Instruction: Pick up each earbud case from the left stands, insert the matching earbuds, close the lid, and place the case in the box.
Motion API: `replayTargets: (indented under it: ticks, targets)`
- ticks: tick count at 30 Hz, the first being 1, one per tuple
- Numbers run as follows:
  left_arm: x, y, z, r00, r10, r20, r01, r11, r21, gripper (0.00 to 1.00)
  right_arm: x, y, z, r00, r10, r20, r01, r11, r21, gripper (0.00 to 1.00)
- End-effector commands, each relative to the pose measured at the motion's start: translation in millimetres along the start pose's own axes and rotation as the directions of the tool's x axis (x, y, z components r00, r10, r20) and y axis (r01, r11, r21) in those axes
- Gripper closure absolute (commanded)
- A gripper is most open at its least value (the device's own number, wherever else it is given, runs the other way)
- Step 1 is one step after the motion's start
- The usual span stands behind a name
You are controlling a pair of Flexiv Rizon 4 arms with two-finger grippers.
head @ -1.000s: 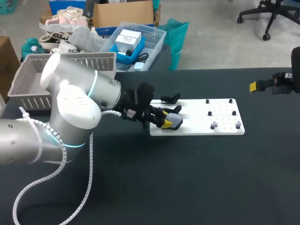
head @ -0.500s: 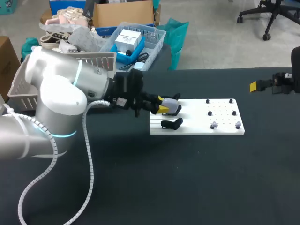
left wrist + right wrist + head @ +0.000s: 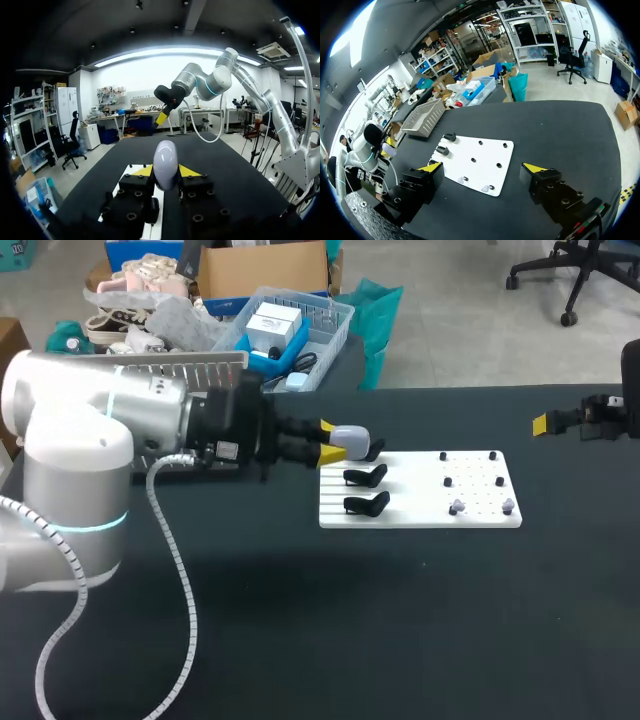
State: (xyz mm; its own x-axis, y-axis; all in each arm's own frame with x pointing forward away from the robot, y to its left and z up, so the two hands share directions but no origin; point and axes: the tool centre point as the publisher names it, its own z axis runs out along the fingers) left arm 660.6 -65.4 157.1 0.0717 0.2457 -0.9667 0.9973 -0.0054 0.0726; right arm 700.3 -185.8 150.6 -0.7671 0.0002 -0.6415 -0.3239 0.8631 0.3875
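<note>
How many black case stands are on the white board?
3, in a row along the white board's left end: near stand, middle stand, far stand partly hidden behind the earbud case in the left gripper.

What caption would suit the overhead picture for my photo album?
Jaws of the left arm hold a pale earbud case by the white board of black stands.

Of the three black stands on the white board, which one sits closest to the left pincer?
The rearmost stand, half hidden behind the earbud case held in the left pincer. The middle stand and front stand sit fully exposed, nearer the camera.
</note>
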Motion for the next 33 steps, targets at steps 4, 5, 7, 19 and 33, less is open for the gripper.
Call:
replayTargets:
  ticks: [4, 5, 7, 19, 33]
  targets:
    - [-1.8, -22.7, 6, 0.998, 0.044, 0.048, -0.044, 0.999, -0.011, 1.00, 0, -1, 1, 1.000, -0.001, 0.001, 0.001, 1.000, -0.003, 0.00]
    - [-1.4, -23.8, 8, 0.998, 0.047, 0.047, -0.046, 0.999, -0.008, 1.00, 0, -1, 1, 1.000, -0.001, 0.001, 0.001, 1.000, -0.003, 0.00]
    - [-1.5, -25.9, 12, 0.997, 0.054, 0.048, -0.054, 0.999, 0.002, 1.00, 0, -1, 1, 1.000, -0.001, 0.001, 0.001, 1.000, -0.003, 0.00]
    - [10.2, -26.1, 47, 0.998, 0.058, 0.016, -0.058, 0.998, 0.007, 1.00, 0, -1, 1, 1.000, -0.001, 0.001, 0.001, 1.000, -0.003, 0.00]
    - [14.9, -30.9, 67, 0.997, 0.075, 0.029, -0.076, 0.997, 0.027, 1.00, 0, -1, 1, 1.000, -0.001, 0.001, 0.001, 1.000, -0.003, 0.00]
